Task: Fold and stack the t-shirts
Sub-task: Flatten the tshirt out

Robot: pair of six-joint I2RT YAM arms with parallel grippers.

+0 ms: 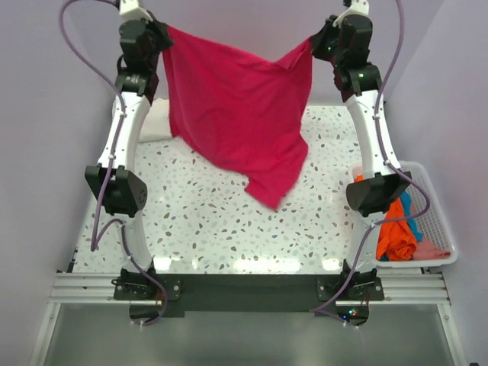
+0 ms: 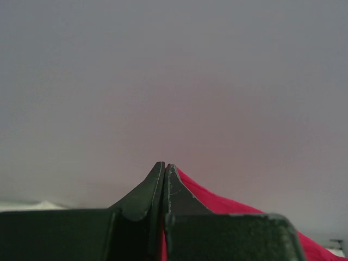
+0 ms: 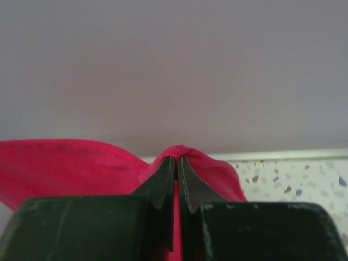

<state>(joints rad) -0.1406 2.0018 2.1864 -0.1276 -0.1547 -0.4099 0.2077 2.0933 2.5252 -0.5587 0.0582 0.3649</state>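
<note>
Left claw (image 2: 165, 166): clamped tight on one top corner of the magenta-red t-shirt (image 1: 236, 107). Right claw (image 3: 176, 160): pinched on the opposite corner. The held edge runs left to right between them, sagging slightly, raised over the far side of the table (image 1: 198, 221). The cloth hangs down toward my bases, its low point nearer my right arm. I judge that laying it flat calls for both claws to descend level. Other t-shirts (image 1: 398, 232) sit in the basket (image 1: 441, 229).
</note>
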